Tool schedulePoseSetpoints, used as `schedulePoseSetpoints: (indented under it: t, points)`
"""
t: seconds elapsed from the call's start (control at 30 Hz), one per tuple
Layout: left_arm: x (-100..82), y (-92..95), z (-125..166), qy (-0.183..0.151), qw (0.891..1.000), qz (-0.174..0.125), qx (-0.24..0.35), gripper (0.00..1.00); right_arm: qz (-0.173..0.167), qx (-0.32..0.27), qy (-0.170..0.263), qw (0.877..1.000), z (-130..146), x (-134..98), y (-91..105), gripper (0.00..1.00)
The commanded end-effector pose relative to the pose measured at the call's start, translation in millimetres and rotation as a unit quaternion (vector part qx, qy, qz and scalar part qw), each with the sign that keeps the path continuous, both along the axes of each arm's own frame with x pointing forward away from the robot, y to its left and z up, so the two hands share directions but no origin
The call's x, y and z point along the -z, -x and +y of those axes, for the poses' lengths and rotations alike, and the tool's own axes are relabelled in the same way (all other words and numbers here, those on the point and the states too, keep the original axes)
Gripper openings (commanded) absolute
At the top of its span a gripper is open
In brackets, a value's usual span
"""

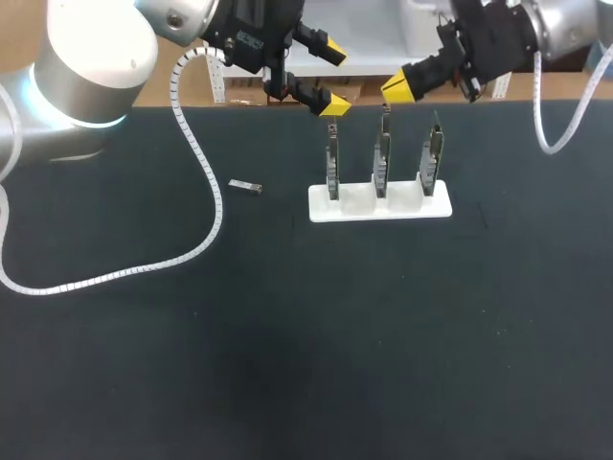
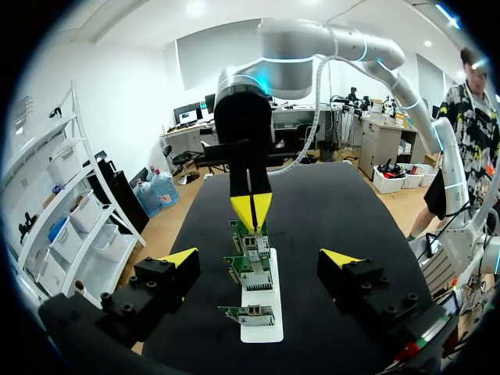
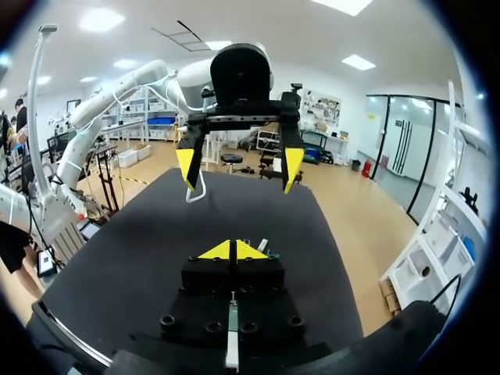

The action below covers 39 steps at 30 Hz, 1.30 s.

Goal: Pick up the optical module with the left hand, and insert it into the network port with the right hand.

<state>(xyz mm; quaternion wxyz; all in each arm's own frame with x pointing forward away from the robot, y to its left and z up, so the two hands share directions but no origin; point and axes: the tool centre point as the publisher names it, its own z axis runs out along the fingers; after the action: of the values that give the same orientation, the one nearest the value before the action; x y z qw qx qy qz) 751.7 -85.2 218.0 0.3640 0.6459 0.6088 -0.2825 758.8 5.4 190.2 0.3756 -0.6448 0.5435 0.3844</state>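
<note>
Now | left gripper (image 1: 332, 76) open, right gripper (image 1: 396, 89) closed | I should straddle the optical module (image 1: 246, 186) squarely across its long sides.

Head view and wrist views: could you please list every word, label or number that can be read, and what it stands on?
No text is readable.
White print on the body of the left gripper: too blurred to read.
Circuit boards in the white holder: no legible marking.
Optical module on the table: too small to tell.
</note>
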Motion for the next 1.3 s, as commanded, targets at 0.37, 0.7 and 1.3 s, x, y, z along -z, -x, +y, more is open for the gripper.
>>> schedulePoseSetpoints:
  t: [0.37, 0.7, 1.3]
  points:
    - [-0.9, -2.1, -1.0, -0.004, 1.0, 0.002, 0.001, 1.0, 0.016, 0.004, -0.003, 1.0, -2.6, 12.9, 4.8, 0.0]
    - [-0.9, -2.1, -1.0, -0.004, 1.0, 0.002, 0.001, 1.0, -0.001, -0.004, -0.013, 1.0, 1.2, 1.8, 2.4, 0.0]
    - [-0.9, -2.1, -1.0, -0.004, 1.0, 0.002, 0.001, 1.0, 0.009, -0.006, -0.003, 1.0, -0.9, 8.9, -3.3, 0.0]
